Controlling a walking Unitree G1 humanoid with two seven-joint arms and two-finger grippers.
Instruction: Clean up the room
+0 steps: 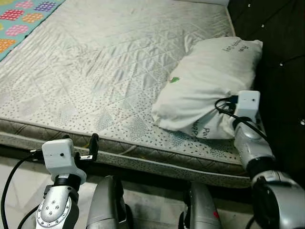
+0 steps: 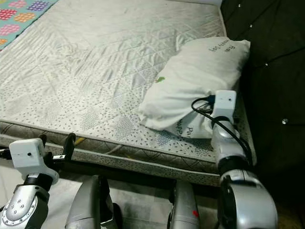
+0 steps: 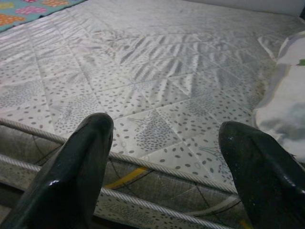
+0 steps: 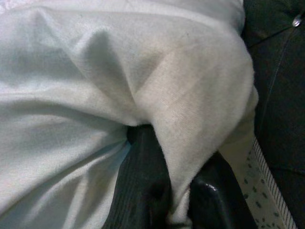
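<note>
One white fabric pillow (image 1: 205,83) with green print and dark lettering, the only one on the bed. One quilted, grey-white dotted mattress (image 1: 100,76) under it. One colourful patterned mat (image 1: 24,19), teal with pink, orange and purple shapes, at the far corner. One dark tufted headboard panel (image 2: 276,71) with shiny buttons; I count four buttons on it from here. Two silver robot arms, one to each side.

Head stereo looks down over mattress (image 1: 119,71); wrist views close, sharing pillow (image 1: 209,81).
</note>
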